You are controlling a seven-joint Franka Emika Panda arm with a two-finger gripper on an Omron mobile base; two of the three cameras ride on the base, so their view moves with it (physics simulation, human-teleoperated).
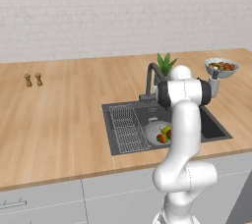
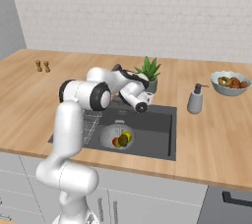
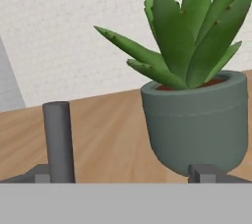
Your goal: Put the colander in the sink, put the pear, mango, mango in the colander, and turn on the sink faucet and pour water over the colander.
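Hand view shows the two small dark fingertips (image 3: 204, 173) spread wide with nothing between them, the upright dark grey post of the curved sink faucet (image 3: 59, 139) rising at the left tip and a grey-green potted succulent (image 3: 197, 125) standing beyond the right one. Below the fingers, the round light-grey metal colander (image 2: 117, 136) already sits in the dark grey recessed sink (image 2: 152, 139) holding the fruit. The step in hand looks like turning the tap on, so I would shift toward the faucet, away from the pot, and push its handle squarely.

Both base views looked down from behind the arm, sharing the sink (image 1: 211, 128); the hand view faced a potted plant (image 3: 197, 120) closely.
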